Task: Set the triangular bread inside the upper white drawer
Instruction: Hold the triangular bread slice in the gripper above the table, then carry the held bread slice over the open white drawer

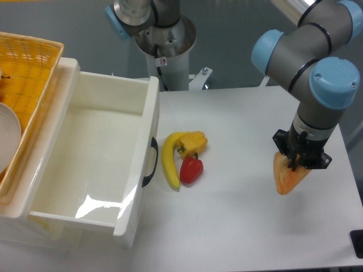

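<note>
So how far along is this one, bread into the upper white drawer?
Done: the upper white drawer stands open and empty. In hand: the gripper is shut on the triangular bread, at the table's right side. Left: carry it across over the banana and peppers, then release it inside the drawer.

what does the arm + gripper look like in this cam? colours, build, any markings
The arm is built of thick grey cylindrical links with light blue round caps at the joints and black rings at the seams. The gripper is small, black and angular. A second grey column with a blue cap stands at the back on a white base bearing a small red-and-white sticker. No loose cables show.
</note>
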Motion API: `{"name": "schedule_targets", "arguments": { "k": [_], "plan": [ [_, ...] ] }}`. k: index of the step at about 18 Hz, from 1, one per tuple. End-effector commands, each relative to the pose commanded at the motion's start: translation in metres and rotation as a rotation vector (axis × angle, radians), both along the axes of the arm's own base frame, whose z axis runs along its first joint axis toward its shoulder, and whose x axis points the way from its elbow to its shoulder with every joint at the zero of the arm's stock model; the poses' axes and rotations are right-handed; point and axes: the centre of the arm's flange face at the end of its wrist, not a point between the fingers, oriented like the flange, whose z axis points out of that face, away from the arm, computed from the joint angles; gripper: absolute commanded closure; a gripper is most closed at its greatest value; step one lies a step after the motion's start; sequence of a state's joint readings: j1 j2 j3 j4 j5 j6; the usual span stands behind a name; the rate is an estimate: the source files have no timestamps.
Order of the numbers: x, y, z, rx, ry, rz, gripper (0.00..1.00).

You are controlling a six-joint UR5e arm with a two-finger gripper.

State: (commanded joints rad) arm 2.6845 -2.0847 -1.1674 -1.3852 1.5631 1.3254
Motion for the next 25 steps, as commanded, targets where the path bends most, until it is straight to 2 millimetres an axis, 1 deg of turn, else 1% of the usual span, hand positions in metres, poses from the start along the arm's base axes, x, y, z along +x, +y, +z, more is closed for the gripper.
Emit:
{"name": "schedule_targets", "arguments": {
  "k": [5,7,12,14,17,19,21,23,25],
  "plan": [
    [0.002,0.002,0.000,0.005,-0.006,0.050,1.00],
    [0.003,0.006,0.000,0.056,-0.032,0.109,1.00],
    [0.004,0.009,0.002,0.073,-0.038,0.170,1.00],
    [0.011,0.012,0.008,0.084,-0.039,0.232,1.00],
    [0.035,0.029,0.015,0.095,-0.049,0.277,1.00],
    [0.050,0.036,0.027,0.136,-0.065,0.305,1.00],
    [0.061,0.038,0.049,0.194,-0.078,0.347,1.00],
    [0.080,0.044,0.072,0.245,-0.086,0.366,1.00],
    [0.098,0.047,0.090,0.291,-0.104,0.376,1.00]
  ]
}}
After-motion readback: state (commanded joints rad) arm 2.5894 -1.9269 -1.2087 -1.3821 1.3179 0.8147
